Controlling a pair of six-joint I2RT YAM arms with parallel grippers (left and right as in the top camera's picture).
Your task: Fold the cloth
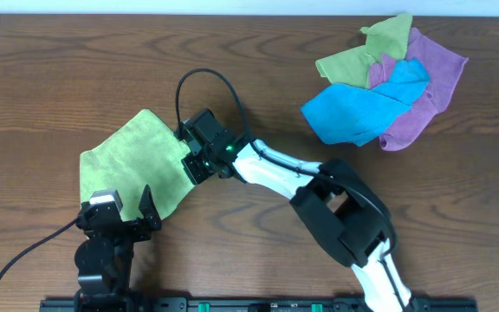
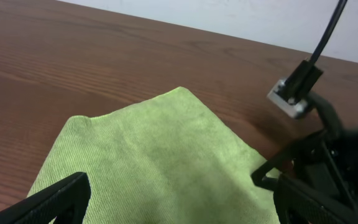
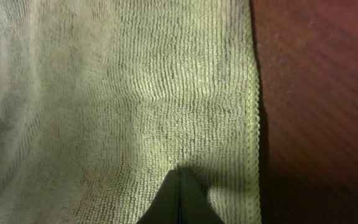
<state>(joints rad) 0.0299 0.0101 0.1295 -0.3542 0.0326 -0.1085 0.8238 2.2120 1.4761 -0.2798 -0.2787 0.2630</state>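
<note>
The lime-green cloth (image 1: 132,160) lies flat on the left of the wooden table, one corner pointing to the far side. My left gripper (image 1: 126,211) hangs open over the cloth's near edge. In the left wrist view its black fingers (image 2: 61,199) stand wide apart with the cloth (image 2: 160,155) spread between them. My right gripper (image 1: 191,156) is at the cloth's right edge. In the right wrist view it (image 3: 179,177) is shut, its tips resting on the cloth (image 3: 117,93) just inside the hemmed edge.
A heap of olive-green (image 1: 362,56), blue (image 1: 362,108) and purple (image 1: 431,87) cloths lies at the far right. The right arm (image 1: 319,186) stretches across the table's middle, and its black cable (image 1: 206,78) loops above the cloth. Bare wood (image 3: 322,93) lies past the hem.
</note>
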